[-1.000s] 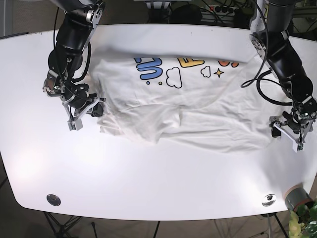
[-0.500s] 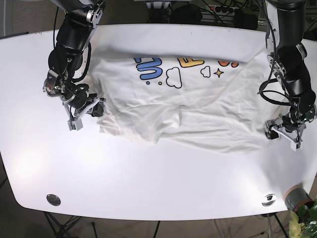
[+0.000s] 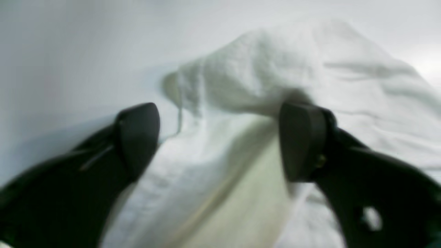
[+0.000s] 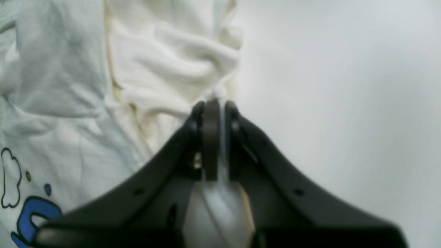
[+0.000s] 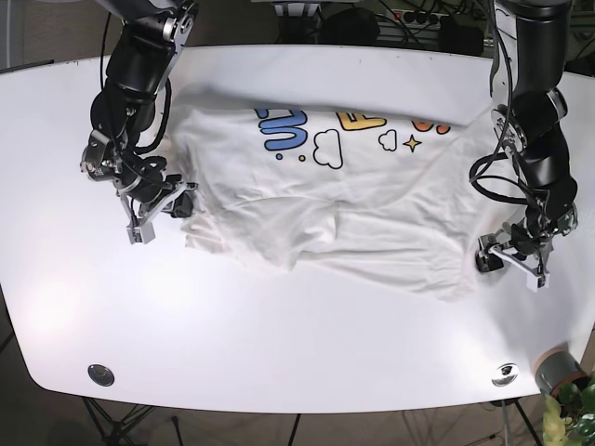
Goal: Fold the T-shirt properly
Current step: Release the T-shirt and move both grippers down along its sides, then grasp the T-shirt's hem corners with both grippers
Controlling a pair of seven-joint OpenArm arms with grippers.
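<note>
The white T-shirt (image 5: 344, 200) lies crumpled on the white table (image 5: 279, 325), its colourful print (image 5: 321, 130) toward the far edge. My right gripper (image 5: 181, 201) is at the shirt's left side. The right wrist view shows that gripper (image 4: 212, 110) shut on a bunched fold of the T-shirt (image 4: 172, 62). My left gripper (image 5: 497, 259) sits at the shirt's lower right corner. In the left wrist view it (image 3: 220, 137) stands open, its black fingers (image 3: 137, 134) straddling a raised fold of the T-shirt (image 3: 275, 69) without pinching it.
Two round metal fittings (image 5: 100, 374) (image 5: 505, 373) sit in the table near its front edge. A grey pot with a plant (image 5: 558, 372) stands off the front right corner. Cables (image 5: 418, 17) run behind the far edge.
My left gripper has moved down and inward from beside the shirt to its lower right corner, and the shirt's right edge has shifted inward. The right gripper has held still.
</note>
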